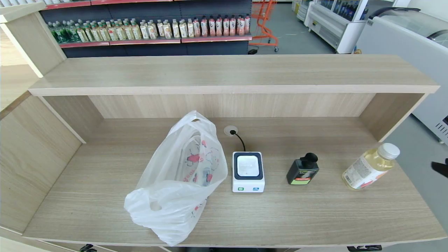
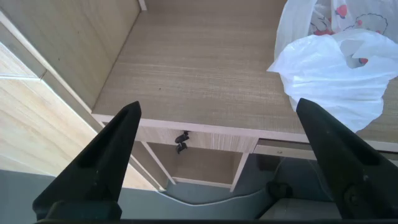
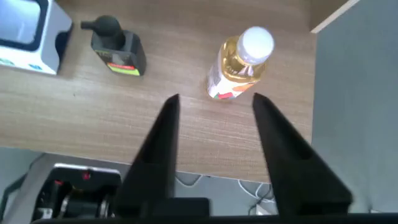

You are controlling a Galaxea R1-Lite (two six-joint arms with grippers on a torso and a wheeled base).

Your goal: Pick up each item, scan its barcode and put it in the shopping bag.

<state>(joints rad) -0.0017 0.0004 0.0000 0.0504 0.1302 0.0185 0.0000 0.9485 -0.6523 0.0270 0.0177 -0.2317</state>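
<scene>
Right gripper (image 3: 216, 98) hung partly open and empty off the front edge of the counter (image 1: 315, 210). Left gripper (image 2: 217, 106) was spread wide and empty, low at that edge. Shopping bag (image 1: 178, 182) sat just ahead of the left gripper, contents unclear. Scanner (image 1: 248, 171) sat farther in, between the grippers. Yellow drink bottle (image 1: 371, 167) stood directly ahead of the right gripper, with the dark pump bottle (image 1: 303, 169) off to that gripper's left. Judged: both bottles unscanned and unbagged, nothing grasped yet.

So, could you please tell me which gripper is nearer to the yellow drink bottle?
Right. The right gripper sits off the counter edge facing the bottle; the left gripper is far off, by the shopping bag.
</scene>
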